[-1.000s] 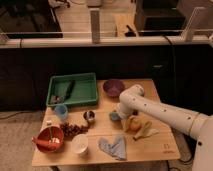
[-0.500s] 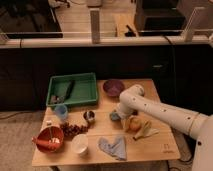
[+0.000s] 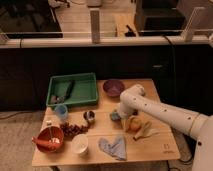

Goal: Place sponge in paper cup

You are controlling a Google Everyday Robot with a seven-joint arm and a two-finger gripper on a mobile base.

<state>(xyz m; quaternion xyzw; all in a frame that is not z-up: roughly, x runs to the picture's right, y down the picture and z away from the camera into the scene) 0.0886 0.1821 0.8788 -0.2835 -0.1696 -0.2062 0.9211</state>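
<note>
The teal-green sponge point(image 3: 114, 116) lies on the wooden table point(image 3: 160, 147) near its middle, partly covered by the end of the white arm. My gripper point(image 3: 119, 114) hangs at that end, pointing down right over the sponge with its jaws open. I cannot tell whether it touches the sponge. The white paper cup point(image 3: 80, 144) stands upright near the table's front edge, well to the left of and in front of the gripper, with nothing visible in it.
A green tray point(image 3: 87, 80) holding a black block sits at the back left, and a purple bowl point(image 3: 113, 87) behind the gripper. A blue cup point(image 3: 61, 111), small metal cup point(image 3: 90, 116), red bowl point(image 3: 48, 139), blue cloth point(image 3: 112, 147) and yellow fruit point(image 3: 137, 125) surround it.
</note>
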